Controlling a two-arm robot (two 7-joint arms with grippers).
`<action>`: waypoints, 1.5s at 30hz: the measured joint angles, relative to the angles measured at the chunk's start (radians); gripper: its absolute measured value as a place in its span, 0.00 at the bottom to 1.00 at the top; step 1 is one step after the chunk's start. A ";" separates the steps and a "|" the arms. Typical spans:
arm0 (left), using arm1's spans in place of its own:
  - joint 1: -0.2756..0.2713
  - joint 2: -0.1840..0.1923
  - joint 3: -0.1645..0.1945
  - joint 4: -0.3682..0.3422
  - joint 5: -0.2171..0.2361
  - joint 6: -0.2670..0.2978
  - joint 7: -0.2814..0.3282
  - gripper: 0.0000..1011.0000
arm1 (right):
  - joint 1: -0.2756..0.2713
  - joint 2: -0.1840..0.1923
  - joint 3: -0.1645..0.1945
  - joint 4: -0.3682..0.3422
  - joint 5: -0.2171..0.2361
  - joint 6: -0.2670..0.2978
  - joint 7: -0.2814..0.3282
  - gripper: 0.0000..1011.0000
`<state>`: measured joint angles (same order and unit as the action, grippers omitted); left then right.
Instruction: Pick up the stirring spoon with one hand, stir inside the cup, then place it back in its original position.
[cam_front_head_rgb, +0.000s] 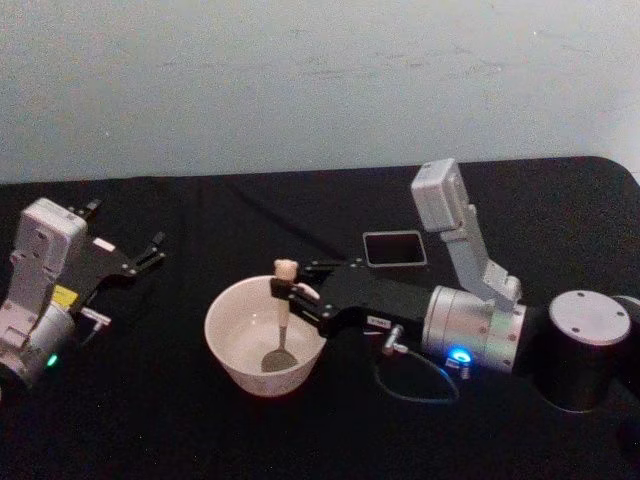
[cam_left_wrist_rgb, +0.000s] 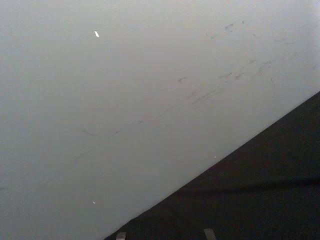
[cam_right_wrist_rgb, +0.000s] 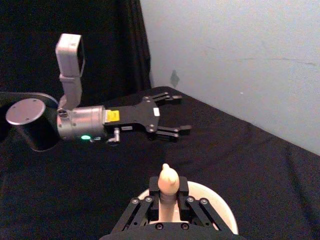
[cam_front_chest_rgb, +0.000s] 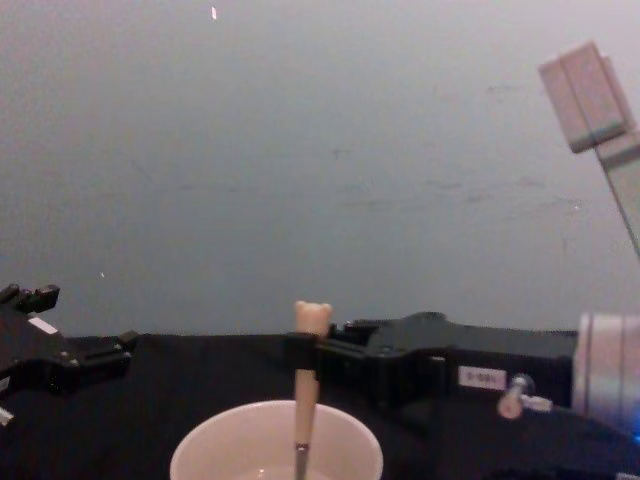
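Right hand (cam_front_head_rgb: 287, 290) clamps the stirring spoon (cam_front_head_rgb: 284, 325) inside the cup (cam_front_head_rgb: 222, 358): pickup done, stirring likely underway, return pending. Left hand (cam_front_head_rgb: 125, 226) idles, spread, left of the cup.

My head camera looks down from above on the whole black table (cam_front_head_rgb: 300, 440), out to the wall (cam_front_head_rgb: 300, 80) along its far edge. The chest camera sits low and close, sharing the cup (cam_front_chest_rgb: 230, 445) and spoon (cam_front_chest_rgb: 302, 405) with it. The left wrist camera faces the wall; the right wrist camera looks across the cup toward the left gripper (cam_right_wrist_rgb: 182, 113).
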<state>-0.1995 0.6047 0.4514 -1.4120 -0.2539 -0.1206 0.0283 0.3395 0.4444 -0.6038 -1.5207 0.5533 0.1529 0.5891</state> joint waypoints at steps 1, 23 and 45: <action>0.000 0.000 0.000 0.000 0.000 0.000 0.000 0.99 | 0.005 -0.004 -0.008 0.000 0.000 0.002 0.001 0.21; 0.000 0.000 0.000 0.000 0.000 0.000 0.000 0.99 | 0.090 -0.095 -0.065 0.110 -0.056 -0.006 -0.037 0.21; 0.000 0.000 0.000 0.000 0.000 0.000 0.000 0.99 | 0.104 -0.108 -0.008 0.170 -0.084 -0.024 -0.060 0.21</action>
<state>-0.1995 0.6047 0.4514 -1.4120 -0.2539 -0.1205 0.0283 0.4438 0.3360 -0.6122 -1.3510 0.4696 0.1286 0.5294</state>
